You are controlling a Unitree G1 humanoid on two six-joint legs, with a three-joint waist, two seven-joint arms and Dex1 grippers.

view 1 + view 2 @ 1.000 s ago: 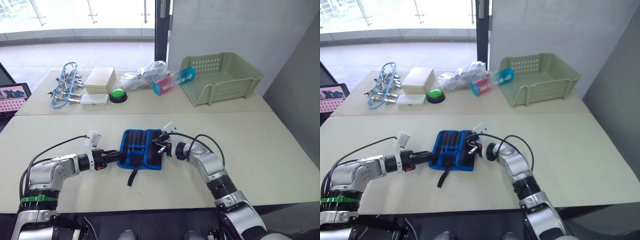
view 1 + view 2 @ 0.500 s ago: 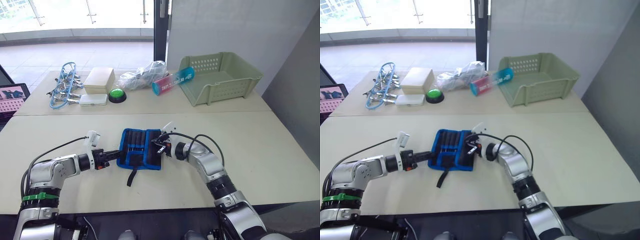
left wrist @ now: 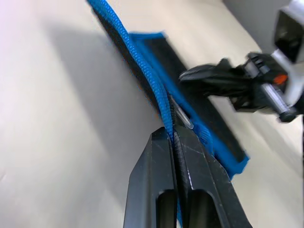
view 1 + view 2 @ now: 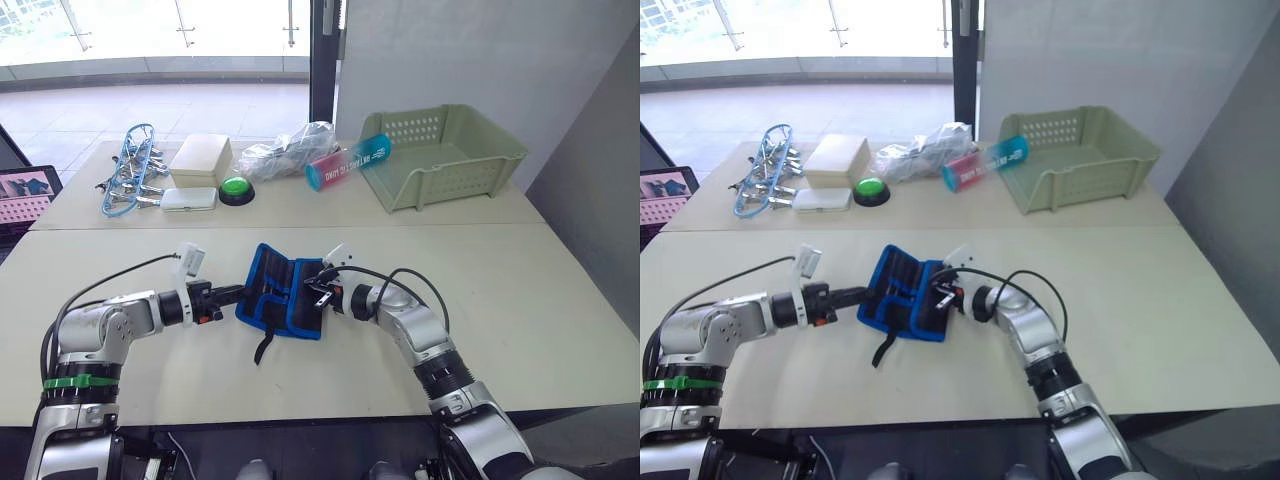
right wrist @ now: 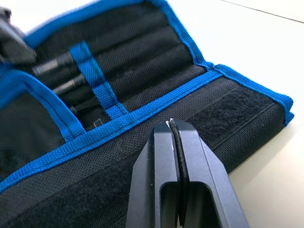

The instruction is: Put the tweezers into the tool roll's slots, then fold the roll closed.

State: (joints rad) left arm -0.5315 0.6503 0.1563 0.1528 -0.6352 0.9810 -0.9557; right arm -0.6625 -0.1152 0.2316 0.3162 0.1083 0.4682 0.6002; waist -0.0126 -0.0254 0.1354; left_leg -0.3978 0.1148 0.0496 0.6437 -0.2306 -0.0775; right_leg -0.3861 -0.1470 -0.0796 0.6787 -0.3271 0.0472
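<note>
left tool [image 3: 172,137]: fingers clamped on tool roll [image 4: 283,292] left edge, lifting that flap off the desk [image 4: 520,300] | right tool [image 5: 173,124]: fingers together, pressing roll's right side | tweezers [image 5: 57,66]: seemingly in slots [image 5: 118,61]

1. Tool roll [image 5: 142,156]: woven black cloth showing a matt, coarse weave, with ribbed bright blue fabric edging.
2. Tweezers [image 5: 61,88]: sitting in the slots [image 5: 123,61], looking smooth and slightly shiny.
3. Left gripper [image 3: 175,142] and right gripper [image 5: 172,126]: looking like smooth, semi-gloss black plastic.
4. Table [image 4: 560,300]: showing a smooth, matt beige surface.
5. Basket [image 4: 440,155]: looking like matt green perforated plastic.
</note>
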